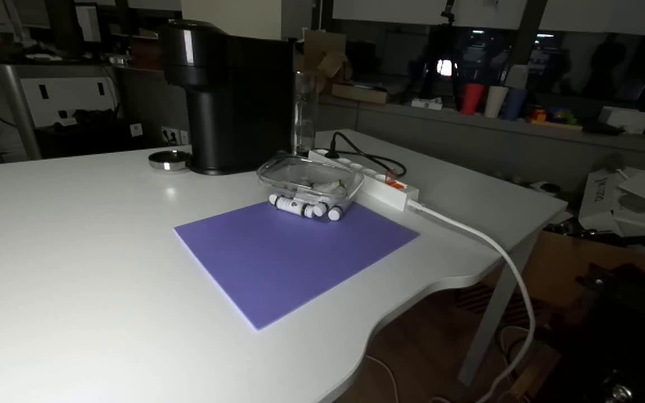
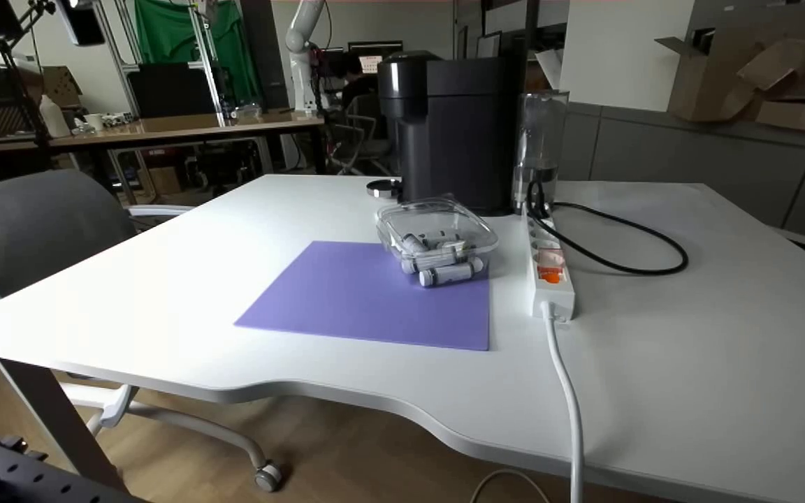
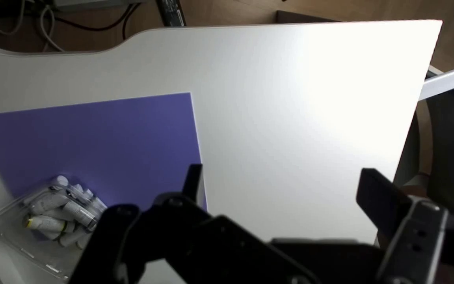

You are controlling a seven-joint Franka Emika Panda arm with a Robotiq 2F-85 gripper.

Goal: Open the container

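The container is a clear plastic tub with rounded corners, at the far edge of a purple mat in both exterior views (image 1: 277,180) (image 2: 474,234). Several white tubes (image 1: 294,206) (image 2: 451,272) show through it; I cannot tell if some poke out below its wall. Whether a lid is on it is unclear. In the wrist view the container (image 3: 10,227) lies at the lower left, partly hidden behind my gripper's left finger. My gripper (image 3: 282,167) is open and empty, above the white table beside the mat, apart from the container. It is out of both exterior views.
A tall black machine (image 1: 244,106) (image 2: 472,133) stands behind the container. A white power strip (image 1: 381,187) (image 2: 549,272) with a white cable lies beside it. The purple mat (image 1: 294,257) (image 3: 105,146) lies flat on the white table (image 2: 291,216). A chair (image 2: 46,230) stands at the table's edge.
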